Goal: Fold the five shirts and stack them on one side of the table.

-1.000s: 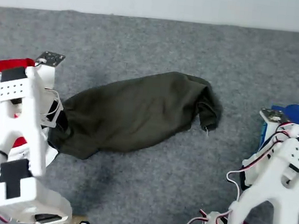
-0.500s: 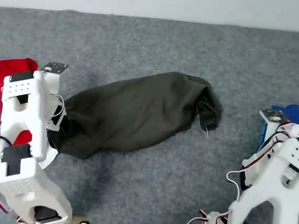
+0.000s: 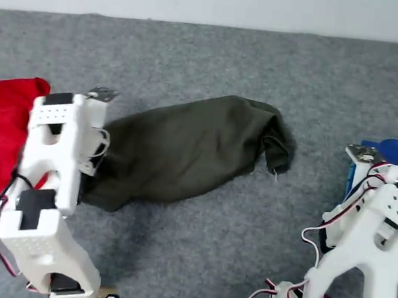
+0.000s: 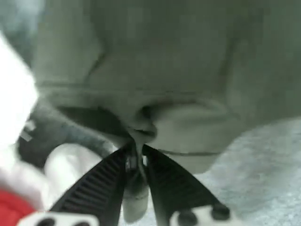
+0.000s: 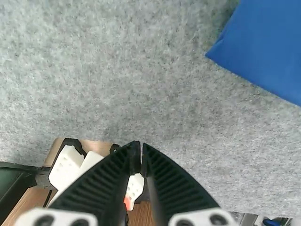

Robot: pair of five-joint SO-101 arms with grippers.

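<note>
Olive shirt (image 3: 191,152): bunched into a long lump in the middle of the grey mat (image 3: 228,67). It runs from the left arm (image 3: 54,156) out toward the far right.
Left gripper (image 4: 136,151): clamped down on a fold at the olive shirt's left end, with cloth pinched tight between the black jaws.
Right gripper (image 5: 140,146): jaws pressed together on nothing, hanging over bare mat on the right side.
Red shirt (image 3: 0,130): crumpled heap at the left edge, right next to the left arm.
Blue shirt (image 3: 396,152): over at the right edge beside the right arm (image 3: 374,229), a corner of it near the right gripper.
</note>
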